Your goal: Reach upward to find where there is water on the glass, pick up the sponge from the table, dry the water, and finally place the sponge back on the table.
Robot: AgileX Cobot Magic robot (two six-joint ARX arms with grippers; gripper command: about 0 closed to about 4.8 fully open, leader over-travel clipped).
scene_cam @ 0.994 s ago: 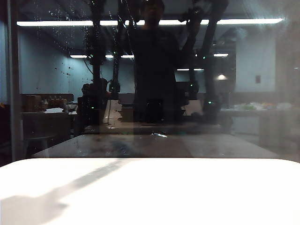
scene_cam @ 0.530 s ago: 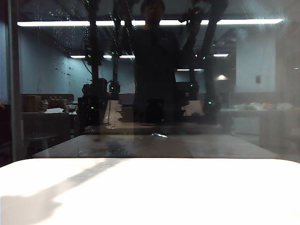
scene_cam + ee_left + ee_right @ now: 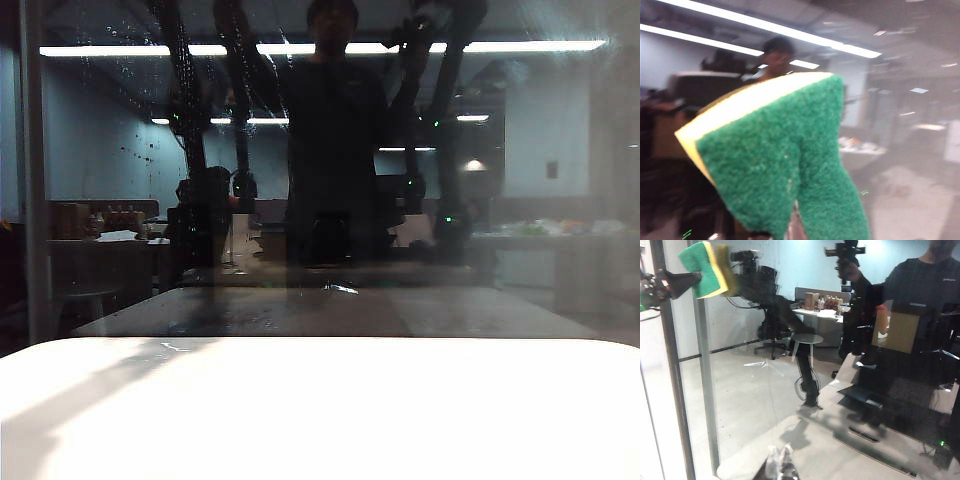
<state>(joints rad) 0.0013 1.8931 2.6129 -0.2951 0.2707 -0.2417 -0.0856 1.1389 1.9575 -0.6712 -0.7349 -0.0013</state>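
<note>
White table [image 3: 320,410] fills the near ground of the exterior view, butted against the dark glass [image 3: 560,200], whose grey frame strip stands at the far left. Water [image 3: 135,150] shows as fine pale droplets and streaks on the upper left of the pane, below the reflected light bars. Neither arm appears directly in that view, only dim mirror shapes. Right wrist view supplies what it lacks: the left gripper [image 3: 675,282] raised high beside the frame strip, arm reaching level toward the glass, jaws clamped on the sponge [image 3: 707,270]. Sponge held well above the table, its long axis roughly upright, with the green scouring face turned away from the pane; whether the yellow foam touches the glass, cannot tell. Left wrist view is filled by the sponge [image 3: 785,160], green face toward the camera, yellow edge along its far side, pinched at its waist. Right gripper [image 3: 779,462] shows only blurred fingertips close to the glass; closed, holding nothing.
</note>
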